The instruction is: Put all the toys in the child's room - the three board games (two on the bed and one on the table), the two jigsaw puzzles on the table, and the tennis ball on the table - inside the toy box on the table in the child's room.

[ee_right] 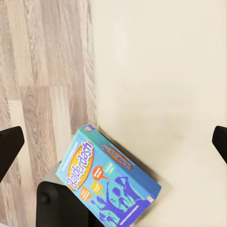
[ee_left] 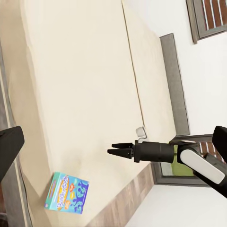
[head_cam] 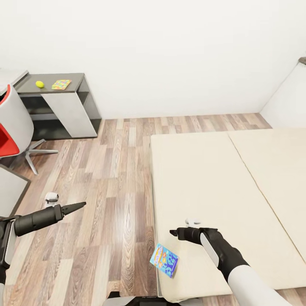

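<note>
The right pincer (head_cam: 173, 232), released, hovers over the cream bed (head_cam: 221, 178) beside wood-plank floor (head_cam: 110, 178).

Red-and-white chair (head_cam: 10, 127) cut off by frame edge

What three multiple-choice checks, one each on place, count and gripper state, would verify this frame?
1. Where is the small blue printed game box?
A. At the edge of the cream-covered bed
B. On the dark grey desk section
C. On the red chair

2. How many toys lie on the dark grey desk section?
A. None
B. Two
C. Four

3. How is the right gripper?
A. Shut on the box
B. Open, holding nothing
C. Holding the ball

Key: 1 A, it overhangs the bed's edge. 2 B, yellow-green ball and multicoloured puzzle board. 3 B, its fingers stand apart, empty.
</note>
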Robot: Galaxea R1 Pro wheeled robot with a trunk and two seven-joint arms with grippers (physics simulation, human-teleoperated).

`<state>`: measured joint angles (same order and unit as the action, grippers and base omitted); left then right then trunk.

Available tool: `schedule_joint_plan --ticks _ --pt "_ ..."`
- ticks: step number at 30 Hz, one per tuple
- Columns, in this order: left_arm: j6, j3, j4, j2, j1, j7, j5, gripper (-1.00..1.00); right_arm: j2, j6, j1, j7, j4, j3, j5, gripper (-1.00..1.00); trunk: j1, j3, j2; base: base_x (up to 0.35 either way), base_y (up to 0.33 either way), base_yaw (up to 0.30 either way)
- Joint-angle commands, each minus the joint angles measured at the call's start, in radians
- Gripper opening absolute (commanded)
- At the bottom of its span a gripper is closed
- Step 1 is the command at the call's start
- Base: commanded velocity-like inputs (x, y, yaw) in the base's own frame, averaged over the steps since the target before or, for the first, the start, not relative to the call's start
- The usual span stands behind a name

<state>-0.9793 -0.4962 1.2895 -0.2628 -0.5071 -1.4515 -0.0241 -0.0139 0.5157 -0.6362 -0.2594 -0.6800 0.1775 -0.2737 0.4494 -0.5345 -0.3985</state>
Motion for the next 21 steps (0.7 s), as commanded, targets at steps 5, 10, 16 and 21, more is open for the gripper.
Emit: schedule_joint_plan --ticks 5,10,16,21 --pt "-0.010 -0.002 -0.001 -0.004 0.000 -0.007 -0.003 1.00 0.000 0.004 0.000 0.000 -0.001 0.003 -0.003 1.00 0.001 0.007 -0.002 0.000 0.000 0.000" --pt "-0.010 -0.003 -0.001 -0.009 0.001 -0.006 -0.003 1.00 0.001 0.001 0.000 0.000 -0.001 0.003 -0.003 1.00 0.001 0.015 -0.002 0.000 0.000 0.000" --pt "-0.010 -0.005 -0.007 -0.011 0.001 -0.004 -0.003 1.00 0.002 -0.010 0.000 0.000 -0.001 0.002 -0.003 1.00 0.001 0.025 -0.002 0.000 0.000 0.000" --pt "-0.010 -0.010 -0.012 -0.012 0.001 -0.003 -0.004 1.00 -0.002 -0.013 0.000 0.000 -0.002 0.000 -0.004 1.00 0.001 0.034 -0.002 0.000 0.000 0.000"
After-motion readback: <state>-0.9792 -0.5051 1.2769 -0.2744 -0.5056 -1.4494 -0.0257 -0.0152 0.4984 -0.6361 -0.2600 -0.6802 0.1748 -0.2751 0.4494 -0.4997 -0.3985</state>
